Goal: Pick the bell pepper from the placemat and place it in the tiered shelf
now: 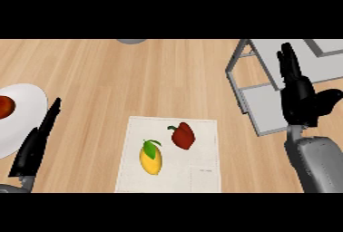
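A red bell pepper (pixel 183 135) lies on the pale placemat (pixel 201 174) at the counter's near middle, beside a yellow fruit with green leaves (pixel 152 157). The grey tiered shelf (pixel 258 97) stands at the far right. My right hand (pixel 300 97) is raised in front of the shelf, fingers straight and pointing away, holding nothing, well to the right of the pepper. My left hand (pixel 36 142) is open at the lower left, fingers straight, away from the placemat.
A white plate (pixel 26 113) with a red fruit (pixel 4 107) on it sits at the left edge, right by my left hand. A grey round object (pixel 132 41) shows at the top edge. Bare wooden counter lies between placemat and shelf.
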